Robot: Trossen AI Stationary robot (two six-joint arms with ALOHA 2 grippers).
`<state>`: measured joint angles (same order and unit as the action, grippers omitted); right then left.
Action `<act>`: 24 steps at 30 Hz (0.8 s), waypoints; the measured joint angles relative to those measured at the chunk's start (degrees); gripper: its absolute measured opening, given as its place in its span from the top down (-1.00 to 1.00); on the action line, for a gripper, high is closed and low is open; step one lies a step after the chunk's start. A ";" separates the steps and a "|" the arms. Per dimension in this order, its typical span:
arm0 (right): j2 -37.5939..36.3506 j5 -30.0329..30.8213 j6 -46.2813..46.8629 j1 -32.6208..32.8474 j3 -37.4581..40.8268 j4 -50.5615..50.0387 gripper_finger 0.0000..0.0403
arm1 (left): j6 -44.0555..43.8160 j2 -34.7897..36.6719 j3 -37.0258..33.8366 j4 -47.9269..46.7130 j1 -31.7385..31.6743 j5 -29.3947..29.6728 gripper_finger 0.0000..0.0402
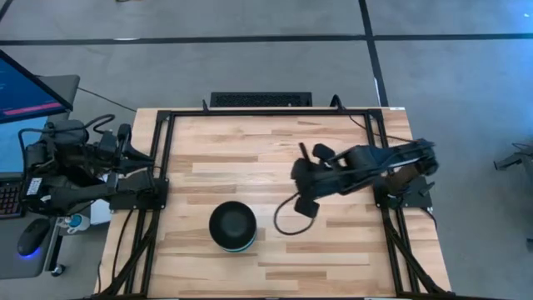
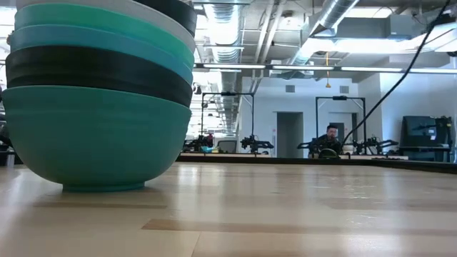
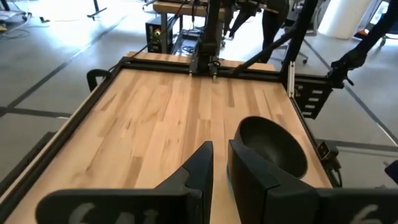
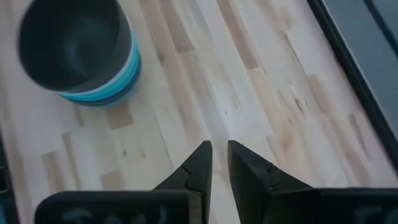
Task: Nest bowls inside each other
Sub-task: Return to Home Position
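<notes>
The bench [image 1: 250,142] is pale wood planks in a black frame on a grey floor. Beyond it, silver ducts [image 2: 335,21] run under the ceiling and a person [image 2: 330,135] sits far back. The bowls [image 1: 231,226] stand nested in one stack, with a black bowl [image 4: 68,40] on top and a teal bowl [image 2: 93,135] lowest. The right end effector [image 4: 217,144] hangs near the stack without touching it, its fingers nearly pressed together on nothing. The left end effector [image 3: 219,144], at the bench's left edge, looks the same.
</notes>
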<state>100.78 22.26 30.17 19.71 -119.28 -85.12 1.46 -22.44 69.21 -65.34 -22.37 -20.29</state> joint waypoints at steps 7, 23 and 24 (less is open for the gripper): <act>-14.27 1.09 7.83 3.87 23.01 13.97 0.63 | 0.91 0.74 -0.06 0.02 0.00 1.64 0.80; -42.36 7.40 16.52 7.92 66.58 39.64 0.63 | -15.93 17.75 -4.42 -9.15 -0.28 13.19 0.80; -43.87 8.02 16.56 8.08 68.31 40.15 0.63 | -16.40 18.63 -6.13 -9.69 -0.51 13.27 0.80</act>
<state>56.92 30.29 46.73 27.79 -50.97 -44.97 -14.94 -3.81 63.08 -75.03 -22.88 -7.03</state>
